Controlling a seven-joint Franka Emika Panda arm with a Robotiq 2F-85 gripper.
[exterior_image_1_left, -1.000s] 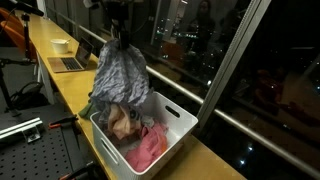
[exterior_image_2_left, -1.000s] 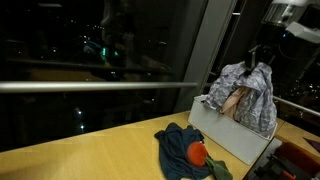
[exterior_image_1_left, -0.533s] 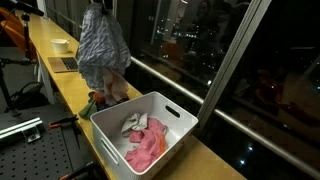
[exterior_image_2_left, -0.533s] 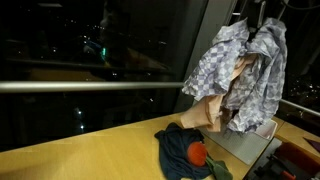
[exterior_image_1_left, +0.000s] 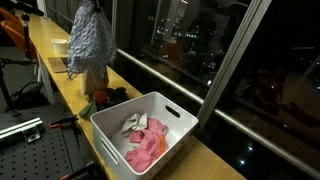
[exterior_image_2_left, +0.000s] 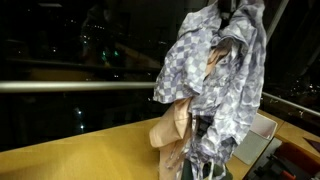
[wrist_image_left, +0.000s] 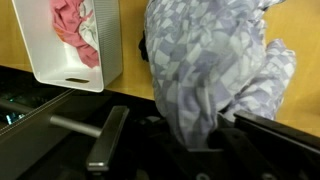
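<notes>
Checked grey-and-white fabric is the main hazard. The checked cloth (exterior_image_1_left: 90, 40) hangs high over the bench (exterior_image_2_left: 70, 155), clear of its surface and off to one side of the white bin (exterior_image_1_left: 140, 118), not above it.

Risks noted:
- A tan garment (exterior_image_2_left: 172, 130) dangles from within the folds of the cloth. It seems caught there rather than gripped, so in my judgement any swing or jerk could shake it loose onto the bench.
- The load is long and slack. Its lowest folds hang above a dark garment (exterior_image_1_left: 100, 100) lying on the bench beside the bin. A low sideways move could drag that garment along.
- A laptop (exterior_image_1_left: 55, 66) sits on the bench near the hanging cloth, so a wide swing could brush it.
- The whole weight appears to hang from one pinch of fabric at the top, so the cloth could slide out.
- In the wrist view the cloth fills much of the picture, so little can be seen below it.

Gripper (wrist_image_left: 182, 118): closed on a bunched fold of the checked cloth and touching nothing else. Fabric hides the contact between its fingers (wrist_image_left: 108, 140), so I judge the hold from the way the cloth hangs.

A pink cloth (wrist_image_left: 75, 25) lies in the bin.
</notes>
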